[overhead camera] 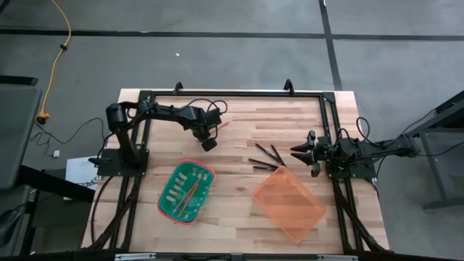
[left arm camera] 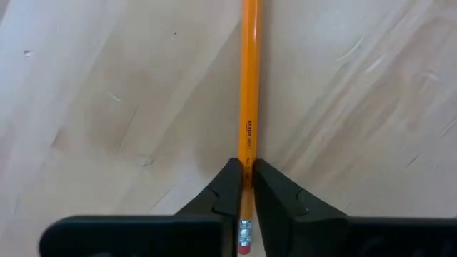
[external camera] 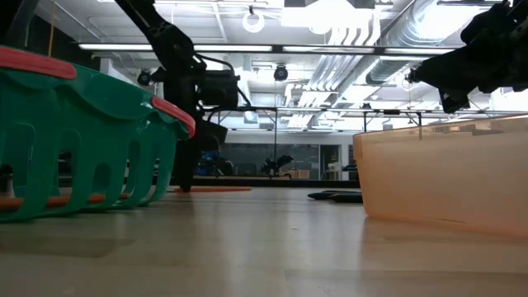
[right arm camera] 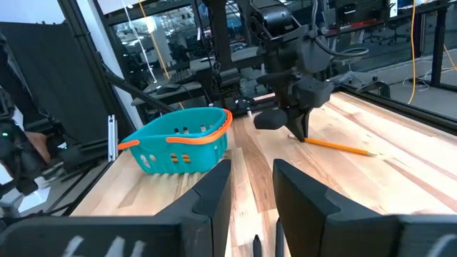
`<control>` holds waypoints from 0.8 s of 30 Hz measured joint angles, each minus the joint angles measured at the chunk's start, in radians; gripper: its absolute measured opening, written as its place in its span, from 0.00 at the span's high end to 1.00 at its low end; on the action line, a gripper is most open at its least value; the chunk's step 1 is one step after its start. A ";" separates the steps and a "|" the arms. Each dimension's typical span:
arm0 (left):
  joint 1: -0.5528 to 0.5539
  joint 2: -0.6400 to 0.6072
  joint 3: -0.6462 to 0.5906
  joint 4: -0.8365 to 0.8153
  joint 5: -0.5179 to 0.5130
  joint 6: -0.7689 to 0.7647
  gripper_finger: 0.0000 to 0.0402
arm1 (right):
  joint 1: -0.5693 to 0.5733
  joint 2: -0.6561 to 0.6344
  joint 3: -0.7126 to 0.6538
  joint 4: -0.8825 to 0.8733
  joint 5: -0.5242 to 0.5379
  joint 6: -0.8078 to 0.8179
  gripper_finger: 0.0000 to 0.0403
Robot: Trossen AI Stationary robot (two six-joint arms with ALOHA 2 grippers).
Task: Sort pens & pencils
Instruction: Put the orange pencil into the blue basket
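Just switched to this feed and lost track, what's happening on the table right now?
The left gripper is shut on an orange pencil near its eraser end, with the pencil's far end at the table toward the back. The green basket already holds other pencils. The dark pens lie in a loose group on the wood just behind the orange bin, untouched. The right gripper is open, waiting at the right side near the pens.

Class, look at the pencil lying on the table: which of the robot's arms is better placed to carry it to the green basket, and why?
Left. Its pincer is shut on the pencil, near the green basket. The right pincer waits open by the pens.
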 joint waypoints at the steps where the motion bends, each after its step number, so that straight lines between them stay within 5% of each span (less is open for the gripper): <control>1: -0.009 0.001 0.004 0.000 -0.008 -0.002 0.95 | 0.000 0.000 0.000 0.000 0.000 0.000 0.76; 16: -0.114 -0.007 0.197 -0.132 -0.019 -0.008 0.98 | 0.000 0.000 0.000 0.000 0.000 0.000 0.76; 24: -0.258 -0.041 0.347 -0.224 -0.049 -0.023 0.99 | 0.000 0.000 0.000 0.000 0.000 0.000 0.76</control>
